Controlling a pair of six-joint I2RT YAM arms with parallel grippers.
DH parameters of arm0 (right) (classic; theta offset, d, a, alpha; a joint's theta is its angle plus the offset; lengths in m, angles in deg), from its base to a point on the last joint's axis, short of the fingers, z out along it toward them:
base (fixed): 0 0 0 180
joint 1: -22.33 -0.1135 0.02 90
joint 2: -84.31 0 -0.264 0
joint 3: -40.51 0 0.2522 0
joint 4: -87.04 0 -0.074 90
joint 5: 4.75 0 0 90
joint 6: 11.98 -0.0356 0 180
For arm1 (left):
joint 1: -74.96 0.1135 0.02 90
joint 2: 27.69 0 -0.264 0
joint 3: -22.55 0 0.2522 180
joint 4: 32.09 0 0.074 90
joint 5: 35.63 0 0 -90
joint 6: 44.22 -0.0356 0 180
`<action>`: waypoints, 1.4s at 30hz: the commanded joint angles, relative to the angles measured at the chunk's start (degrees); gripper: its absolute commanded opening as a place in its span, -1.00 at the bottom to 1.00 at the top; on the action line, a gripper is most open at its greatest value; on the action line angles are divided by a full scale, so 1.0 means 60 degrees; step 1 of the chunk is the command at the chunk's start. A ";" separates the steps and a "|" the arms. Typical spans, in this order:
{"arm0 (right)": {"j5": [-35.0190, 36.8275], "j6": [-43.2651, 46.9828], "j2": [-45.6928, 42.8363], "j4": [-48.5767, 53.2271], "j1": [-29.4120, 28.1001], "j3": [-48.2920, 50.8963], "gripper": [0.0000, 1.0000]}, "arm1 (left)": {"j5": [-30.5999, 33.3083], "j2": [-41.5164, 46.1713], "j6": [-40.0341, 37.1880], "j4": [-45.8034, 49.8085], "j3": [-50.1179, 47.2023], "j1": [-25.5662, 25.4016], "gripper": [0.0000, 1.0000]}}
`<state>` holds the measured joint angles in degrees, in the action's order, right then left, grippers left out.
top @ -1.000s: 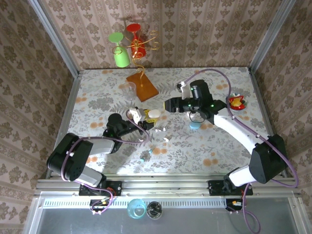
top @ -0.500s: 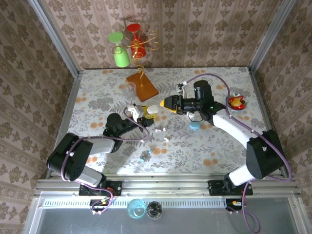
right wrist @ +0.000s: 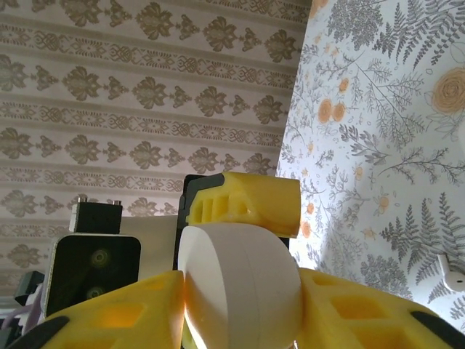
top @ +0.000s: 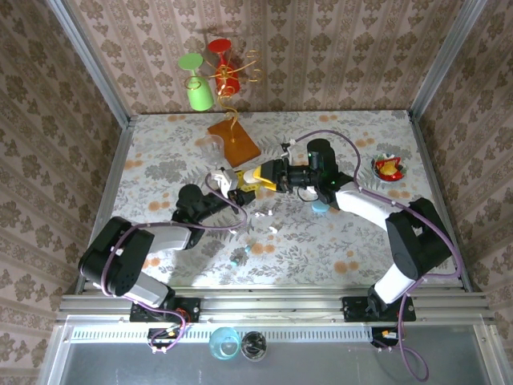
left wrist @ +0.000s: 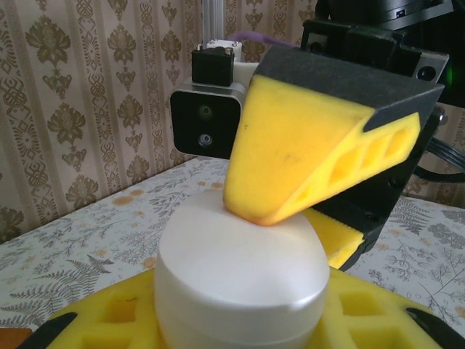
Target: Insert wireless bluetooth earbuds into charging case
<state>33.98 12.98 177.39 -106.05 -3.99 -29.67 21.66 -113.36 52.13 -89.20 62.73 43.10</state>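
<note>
At the charging case (left wrist: 240, 262), held off the table (top: 160, 168): left gripper (top: 231, 186) clamped on its base, right gripper (top: 250, 178) pinching its lid. Step judged: handing over; next calls for the left gripper letting go, the right holding on. Case white, pebble-smooth, shut. Earbuds (top: 261, 214): tiny white pieces, loose on the table just near-side of the case.

Robot test cell: wallpapered walls (top: 337, 56), aluminium frame (top: 90, 60).

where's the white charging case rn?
Mid-table in the top view, just nearer the arms than the orange stand base: the charging case is pinched between the left gripper and the right gripper.
</note>
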 commanded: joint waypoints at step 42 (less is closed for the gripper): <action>0.4735 0.3417 0.2433 0.3435 0.1611 -0.1343 -0.83 | 0.1738 0.2655 -0.2702 0.6018 -0.0227 -0.0023 1.00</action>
<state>59.60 31.76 189.83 -87.08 5.80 -34.68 30.09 -98.57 37.70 -56.37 59.98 43.10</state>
